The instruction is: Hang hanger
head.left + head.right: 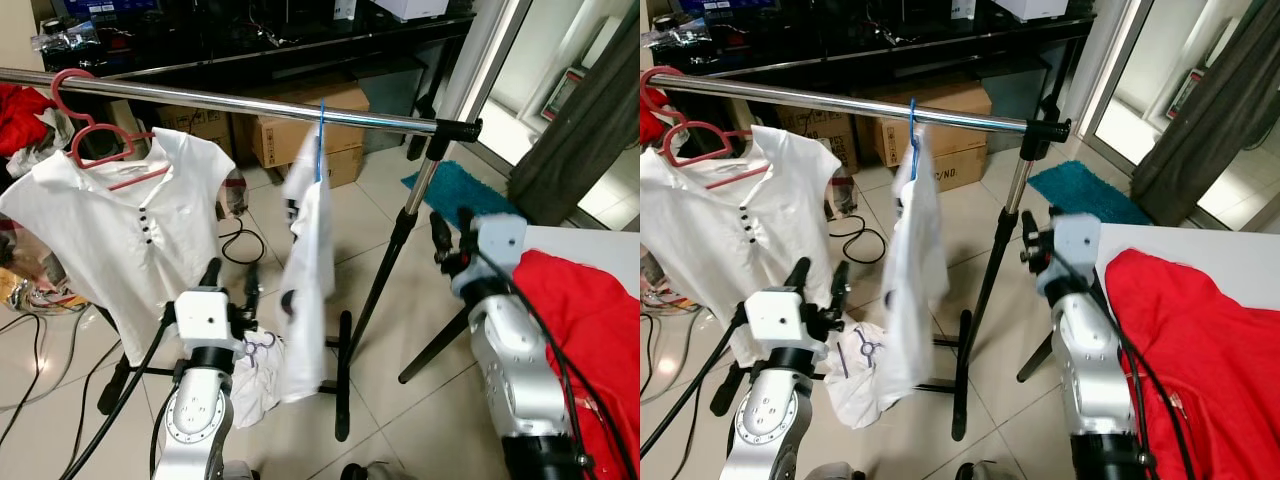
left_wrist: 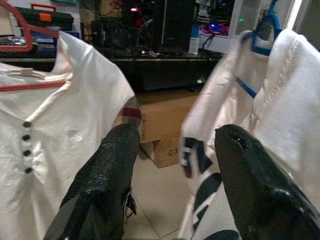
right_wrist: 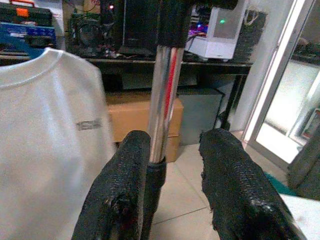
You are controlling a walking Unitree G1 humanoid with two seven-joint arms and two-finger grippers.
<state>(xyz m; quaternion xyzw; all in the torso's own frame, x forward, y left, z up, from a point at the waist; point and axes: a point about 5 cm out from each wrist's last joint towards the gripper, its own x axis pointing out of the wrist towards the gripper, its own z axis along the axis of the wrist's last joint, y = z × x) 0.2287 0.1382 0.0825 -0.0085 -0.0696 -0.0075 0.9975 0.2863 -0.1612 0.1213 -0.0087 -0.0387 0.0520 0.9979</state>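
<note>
I am looking down at a pale tiled floor [image 1: 400,390] in a cluttered room, with two brown cardboard boxes [image 1: 300,135] stacked under a long black shelf unit [image 1: 300,50] at the back and a teal mat [image 1: 455,190] by the glass door. A chrome clothes rail [image 1: 250,103] on a black stand runs across ahead of both sets of fingers. I count two hangers on it: a blue plastic hanger [image 1: 321,140] carrying a white T-shirt with dark print [image 1: 305,290], hooked on the rail just beyond and between my two arms, and a red plastic hanger [image 1: 95,140] carrying a white buttoned polo shirt [image 1: 120,230] further towards my left. The left gripper [image 2: 172,165] has its fingers apart with nothing between them, the polo off one finger and the printed shirt off the other. The right gripper [image 3: 172,170] also has its fingers spread, and the rail's upright chrome pole [image 3: 162,100] stands beyond them. A red garment [image 1: 1200,340] lies on a white worktop [image 1: 1240,250] beside my right arm, and a crumpled white cloth [image 1: 865,380] lies on the floor below the left fingers.
</note>
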